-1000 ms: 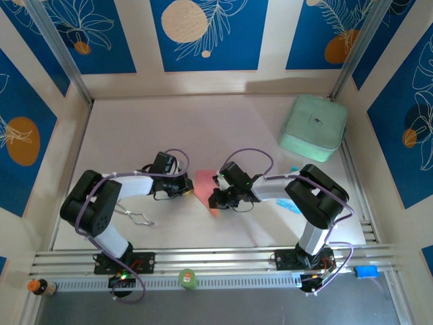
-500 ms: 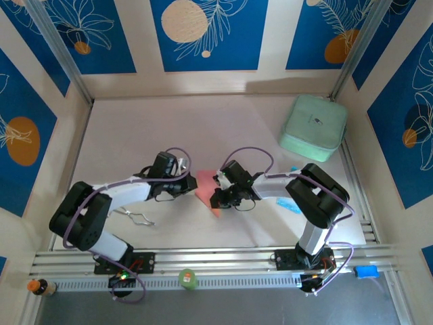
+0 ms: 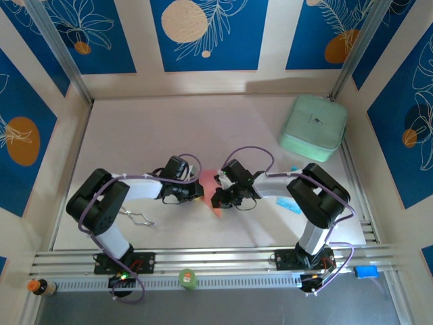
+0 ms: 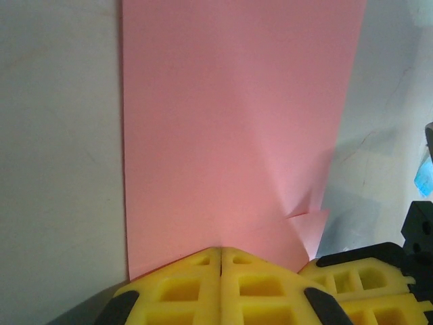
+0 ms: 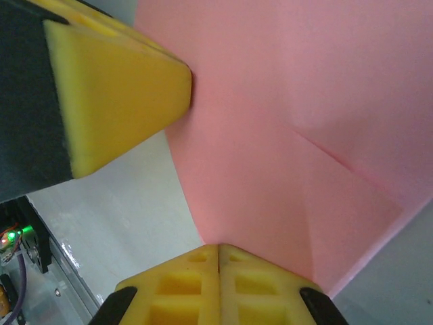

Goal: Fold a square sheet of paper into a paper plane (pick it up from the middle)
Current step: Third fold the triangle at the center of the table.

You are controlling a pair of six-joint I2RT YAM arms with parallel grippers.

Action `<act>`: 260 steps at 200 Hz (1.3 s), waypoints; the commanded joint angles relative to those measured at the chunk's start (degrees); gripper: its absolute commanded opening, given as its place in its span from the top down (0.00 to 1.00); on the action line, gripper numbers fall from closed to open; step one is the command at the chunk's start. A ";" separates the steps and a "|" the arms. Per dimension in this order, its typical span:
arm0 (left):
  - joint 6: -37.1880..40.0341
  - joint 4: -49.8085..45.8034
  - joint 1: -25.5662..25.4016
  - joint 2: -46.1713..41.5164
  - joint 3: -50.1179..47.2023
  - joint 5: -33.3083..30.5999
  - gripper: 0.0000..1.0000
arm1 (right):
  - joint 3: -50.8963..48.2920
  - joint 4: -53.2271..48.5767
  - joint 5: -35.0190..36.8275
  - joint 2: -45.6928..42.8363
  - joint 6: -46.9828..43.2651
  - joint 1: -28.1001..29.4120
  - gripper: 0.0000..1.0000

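Midway across the worktop [image 3: 135, 128], bracketed the folded square sheet of paper [image 3: 208, 181] between left end effector [image 4: 221, 254] and right end effector [image 5: 218, 250], both clamped shut, empty, tips touching opposite long edges, equally near.

A mint-green rounded case [image 3: 313, 126] lies at the upper right of the white counter [image 3: 203, 128], close to the wall. A small blue-and-white packet [image 3: 291, 205] sits right of centre, partly hidden. A thin bent metal wire [image 3: 139, 218] lies at the lower left of the counter. Along the aluminium rail [image 3: 216, 257] at the bottom edge are a small orange-capped bottle [image 3: 39, 287] at the far left, a round green object [image 3: 187, 278] near the middle and a small blue block [image 3: 366, 271] at the right. Blue wall panels [image 3: 203, 34] bear white leaf outlines and pale or orange discs.
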 commanded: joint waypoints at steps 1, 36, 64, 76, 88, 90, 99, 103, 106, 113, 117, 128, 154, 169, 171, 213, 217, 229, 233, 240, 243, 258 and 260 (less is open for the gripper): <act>0.96 -4.07 0.16 0.80 -1.26 -3.06 1.00 | 2.14 -5.03 0.73 -1.46 0.70 1.26 1.00; 0.86 -3.72 0.08 0.47 -1.38 -2.88 1.00 | 5.26 -3.62 1.92 0.93 2.19 2.39 1.00; 0.52 -3.10 0.11 0.53 -1.30 -2.20 1.00 | 6.15 -0.87 3.30 3.57 4.18 2.39 1.00; 0.42 -2.77 0.09 0.44 -1.36 -2.12 1.00 | 6.18 0.12 3.21 4.60 4.95 2.22 1.00; 0.37 -2.82 0.13 0.43 -1.29 -2.19 1.00 | 6.12 0.69 2.26 5.63 5.07 2.13 1.00; 0.34 -2.84 0.09 0.43 -1.34 -2.18 1.00 | 6.17 0.68 2.16 5.78 5.07 2.13 1.00; 0.35 -2.78 0.08 0.43 -1.39 -2.19 1.00 | 5.79 0.46 2.14 6.03 4.99 2.27 1.00; 0.31 -2.76 0.17 0.37 -1.42 -2.25 1.00 | 5.33 0.32 2.26 5.88 4.98 2.35 1.00; 0.29 -2.75 0.09 0.36 -1.47 -2.27 1.00 | 5.04 0.22 2.34 5.74 4.90 2.31 1.00; 0.24 -2.75 0.12 0.27 -1.56 -2.39 1.00 | 4.11 0.01 2.43 5.17 4.87 2.30 1.00; 0.19 -2.72 0.15 0.34 -1.56 -2.41 1.00 | 3.66 -0.07 2.37 4.76 4.78 2.31 1.00; 0.25 -2.75 0.12 0.52 -1.48 -2.44 1.00 | 1.83 -0.14 1.91 3.33 4.35 2.24 1.00; 0.59 -3.28 0.22 1.25 -1.20 -2.51 1.00 | -0.30 -2.06 0.77 0.30 2.84 1.99 1.00; 0.47 -3.02 0.20 1.22 -1.38 -2.53 1.00 | -0.72 -3.17 0.43 -0.90 2.21 1.80 1.00; 0.43 -3.02 0.17 1.18 -1.38 -2.53 1.00 | -0.79 -3.27 0.43 -1.04 2.11 1.76 1.00; 0.07 -2.93 0.18 1.07 -1.50 -2.44 1.00 | 2.33 -2.39 0.07 -1.24 2.81 1.78 1.00; 0.08 -2.91 0.21 1.05 -1.46 -2.40 1.00 | 2.95 -2.15 0.06 -0.90 2.94 1.78 1.00; 0.16 -3.10 0.23 1.04 -1.30 -2.44 1.00 | 4.65 -1.66 0.01 0.58 3.13 1.78 1.00; 0.15 -3.11 0.17 1.04 -1.29 -2.49 1.00 | 5.20 -1.65 0.13 1.09 3.13 1.78 1.00; 0.15 -3.19 0.21 1.11 -1.17 -2.57 1.00 | 6.05 -1.66 0.25 2.03 3.13 1.71 1.00; 0.17 -3.19 0.21 1.15 -1.19 -2.55 1.00 | 6.28 -1.68 0.21 2.30 3.06 1.72 1.00; 0.15 -3.15 0.23 1.05 -1.35 -2.45 1.00 | 6.73 -1.66 0.15 3.54 2.78 1.69 0.99; 0.15 -3.14 0.20 1.07 -1.38 -2.44 1.00 | 6.61 -1.56 0.12 3.67 2.78 1.69 0.99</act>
